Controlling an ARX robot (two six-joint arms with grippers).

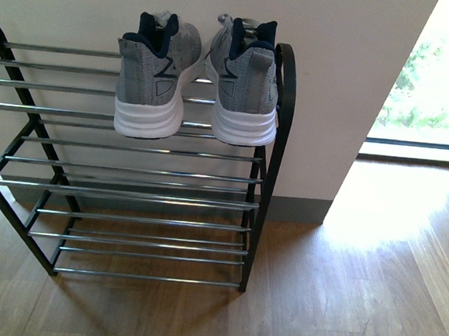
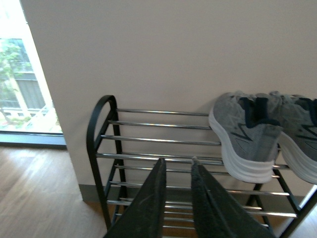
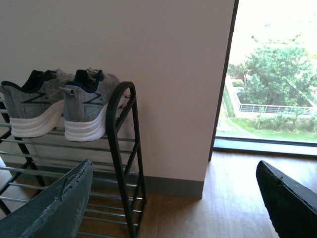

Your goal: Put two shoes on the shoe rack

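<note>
Two grey knit sneakers with white soles, the left one point(image 1: 157, 73) and the right one point(image 1: 244, 80), stand side by side on the top tier of the shoe rack point(image 1: 137, 196), at its right end, heels toward me. They also show in the left wrist view point(image 2: 247, 139) and the right wrist view point(image 3: 84, 106). My left gripper point(image 2: 177, 161) is shut and empty, in front of the rack point(image 2: 101, 148), apart from the shoes. My right gripper point(image 3: 173, 171) is open and empty, beside the rack's right end point(image 3: 124, 148). No sandals are in view. Neither arm shows in the front view.
The rack stands against a cream wall point(image 1: 332, 83) on a wooden floor point(image 1: 339, 294). A window point(image 1: 441, 84) lies to the right of the wall. The lower tiers of the rack hold nothing.
</note>
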